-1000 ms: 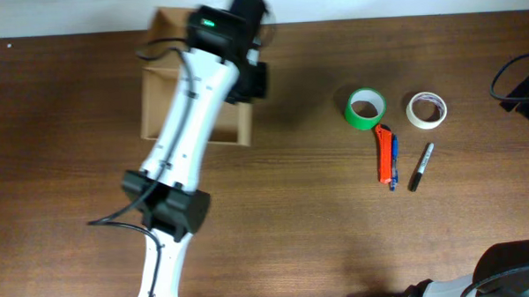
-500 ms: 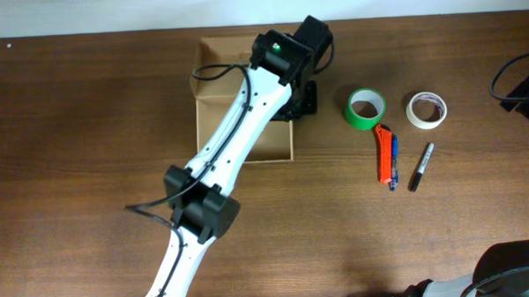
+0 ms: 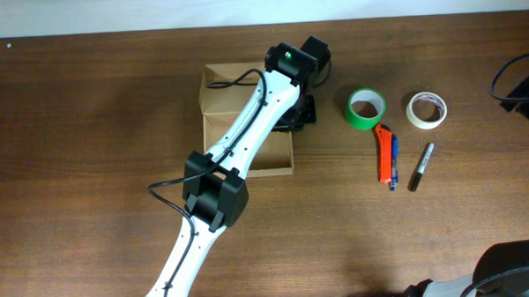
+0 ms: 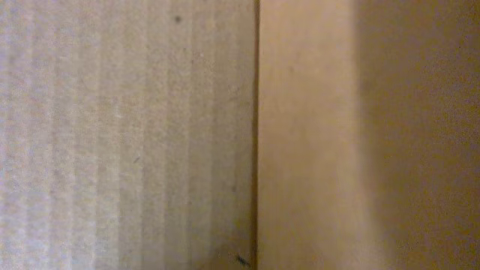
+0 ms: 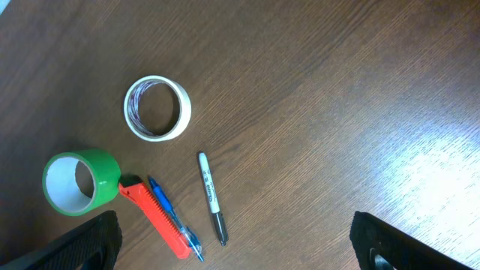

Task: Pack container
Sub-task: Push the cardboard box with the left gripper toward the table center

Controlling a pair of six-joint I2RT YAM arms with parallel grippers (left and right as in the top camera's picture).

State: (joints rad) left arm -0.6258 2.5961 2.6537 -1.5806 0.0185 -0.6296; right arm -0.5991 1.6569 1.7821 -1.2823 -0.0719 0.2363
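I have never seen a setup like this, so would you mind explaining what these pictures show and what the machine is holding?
These are two robot arms at a wooden table. The overhead picture looks straight down; the other two come from a camera on each wrist. The left gripper is shut at the right wall of the open cardboard container, apparently pinching it; its camera sees only cardboard up close. The right gripper hangs open and empty above the table. Loose to the right of the box lie a green tape roll, a white tape roll, an orange utility knife, a blue pen and a black marker.
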